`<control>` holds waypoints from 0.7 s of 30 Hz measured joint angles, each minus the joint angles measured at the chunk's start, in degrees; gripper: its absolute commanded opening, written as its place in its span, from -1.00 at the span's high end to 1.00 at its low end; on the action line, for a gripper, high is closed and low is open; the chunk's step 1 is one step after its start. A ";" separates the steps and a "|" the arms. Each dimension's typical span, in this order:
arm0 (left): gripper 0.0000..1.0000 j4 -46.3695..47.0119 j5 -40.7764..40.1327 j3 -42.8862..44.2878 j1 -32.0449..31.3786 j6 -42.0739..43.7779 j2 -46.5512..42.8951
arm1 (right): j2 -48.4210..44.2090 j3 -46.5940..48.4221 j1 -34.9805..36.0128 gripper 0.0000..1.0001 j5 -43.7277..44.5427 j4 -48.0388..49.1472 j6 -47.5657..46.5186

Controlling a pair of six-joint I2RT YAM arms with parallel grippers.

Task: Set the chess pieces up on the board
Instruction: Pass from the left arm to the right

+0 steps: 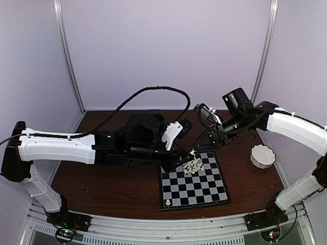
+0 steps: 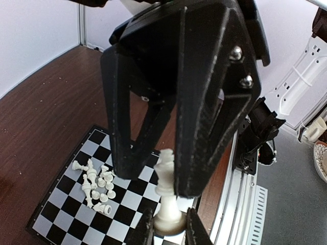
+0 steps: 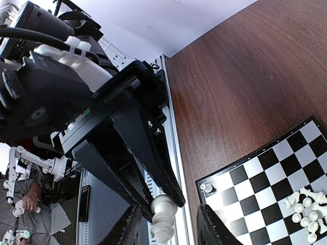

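Observation:
My left gripper [image 2: 168, 225] is shut on the base of a tall white chess piece [image 2: 167, 196], held in the air over the board [image 1: 204, 190]. My right gripper [image 3: 168, 230] comes in from the other side with its fingers [image 2: 204, 153] on either side of the piece's top. It is open, and a gap shows beside the piece [image 3: 164, 217]. In the top view the two grippers meet above the middle of the board's far edge, left [image 1: 184, 153] and right [image 1: 197, 144]. A heap of small white pieces [image 1: 193, 166] lies on the board. One piece [image 1: 165, 202] stands on the near left corner square.
A white scalloped bowl [image 1: 262, 155] sits on the brown table right of the board. The metal rail [image 1: 168, 229] with the arm bases runs along the near edge. Pale walls close in the back and sides.

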 measured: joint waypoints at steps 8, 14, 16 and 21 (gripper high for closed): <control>0.88 0.00 -0.46 0.00 -0.20 0.02 0.00 | 0.28 -0.09 0.50 0.54 -0.92 1.09 0.59; 0.89 0.00 -1.73 0.00 -0.20 0.02 0.00 | 0.04 -1.20 0.52 0.61 -0.96 1.64 0.79; 0.88 0.04 -2.03 0.00 -0.20 0.02 0.00 | -0.17 -1.42 0.50 0.73 -0.94 1.68 0.81; 0.70 0.55 -2.51 0.00 -0.26 0.02 0.00 | -1.05 -1.77 0.50 0.83 -0.37 1.92 0.42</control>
